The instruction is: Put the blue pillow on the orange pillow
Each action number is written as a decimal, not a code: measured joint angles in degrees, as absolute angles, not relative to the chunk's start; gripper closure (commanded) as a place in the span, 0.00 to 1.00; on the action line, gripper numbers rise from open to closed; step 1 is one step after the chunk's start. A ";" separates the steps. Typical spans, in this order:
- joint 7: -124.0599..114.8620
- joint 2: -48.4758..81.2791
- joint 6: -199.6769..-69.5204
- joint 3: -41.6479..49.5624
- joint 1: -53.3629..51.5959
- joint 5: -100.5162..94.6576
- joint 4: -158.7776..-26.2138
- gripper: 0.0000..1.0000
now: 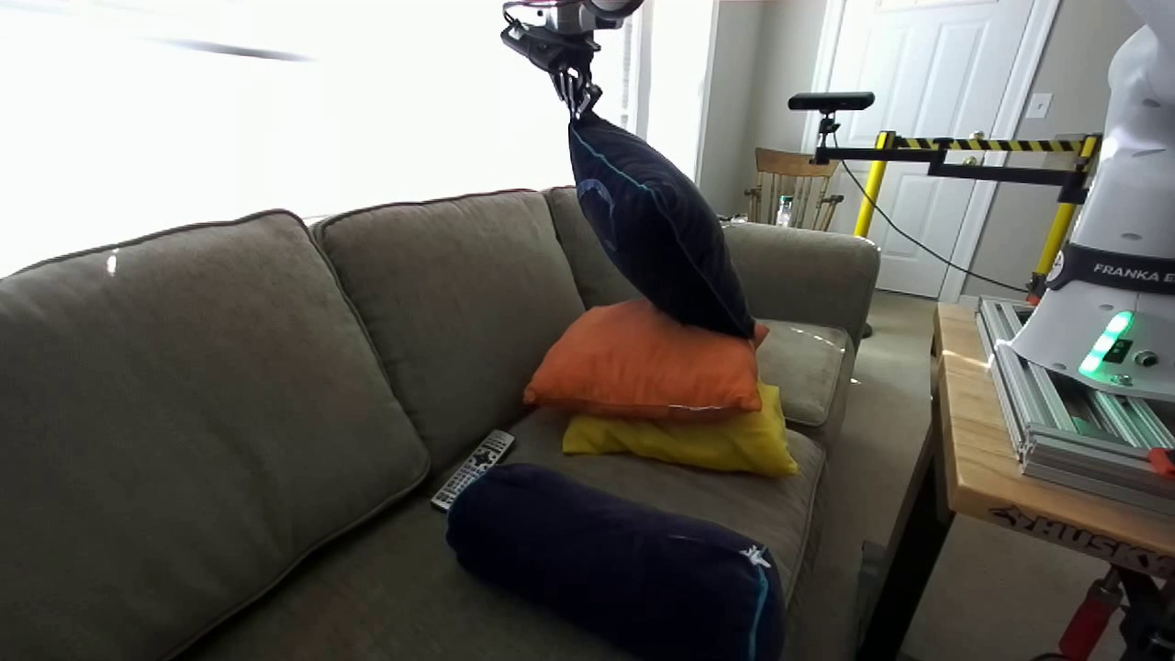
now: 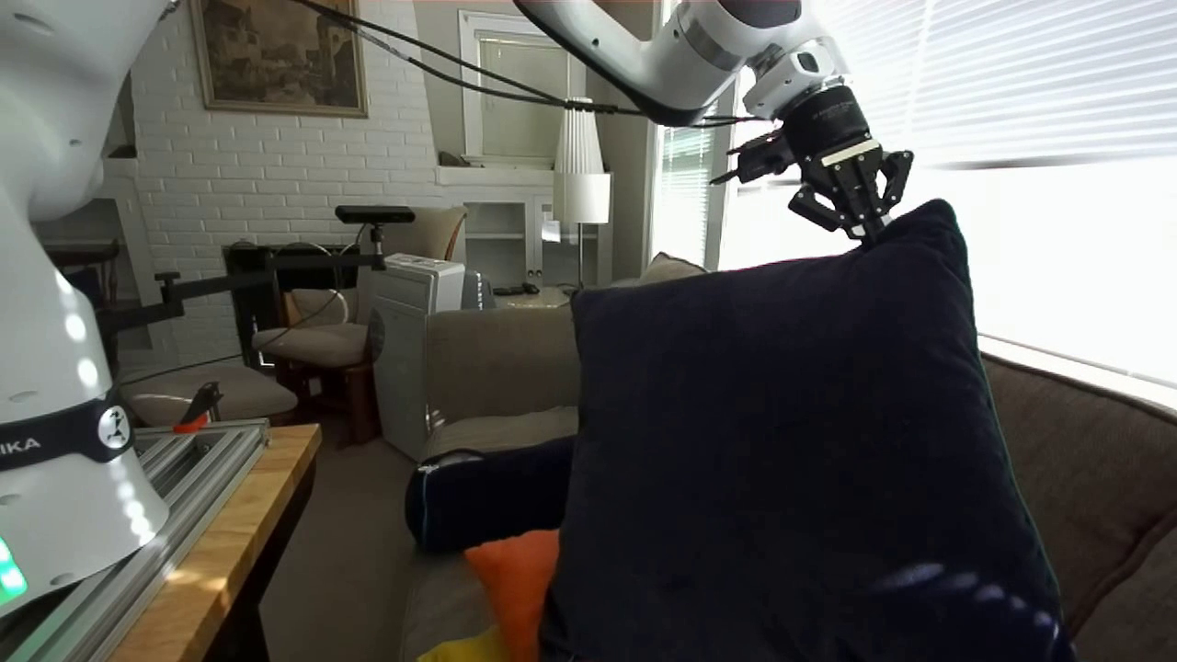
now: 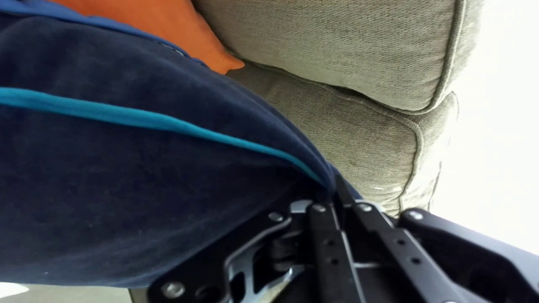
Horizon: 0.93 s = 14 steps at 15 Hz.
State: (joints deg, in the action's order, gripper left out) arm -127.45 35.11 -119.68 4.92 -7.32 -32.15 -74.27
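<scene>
The blue pillow (image 1: 656,229) hangs tilted and steep from one corner, above the sofa. It also fills much of an exterior view (image 2: 782,441) and the left of the wrist view (image 3: 126,181). My gripper (image 1: 580,108) is shut on its top corner; the pinch also shows in an exterior view (image 2: 866,234) and the wrist view (image 3: 337,189). The orange pillow (image 1: 633,367) lies under it, and the blue pillow's lower corner appears to rest at its right rear part. The orange pillow is partly hidden in an exterior view (image 2: 519,584) and the wrist view (image 3: 177,25).
The mustard-yellow pillow (image 1: 684,445) lies under the orange one on the sofa (image 1: 459,257). A navy bolster (image 1: 615,560) and a remote (image 1: 473,470) lie on the seat beside them. The backrest stands behind the pillows. The robot's wooden table (image 1: 973,441) stands across the floor.
</scene>
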 measured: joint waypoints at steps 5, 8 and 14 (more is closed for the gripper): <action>-127.45 42.36 -117.00 7.05 -8.68 -31.54 -66.31 0.93; -127.45 45.41 -115.61 7.86 -9.56 -31.27 -63.20 0.69; -127.45 49.31 -114.11 8.99 -10.85 -29.96 -58.37 0.34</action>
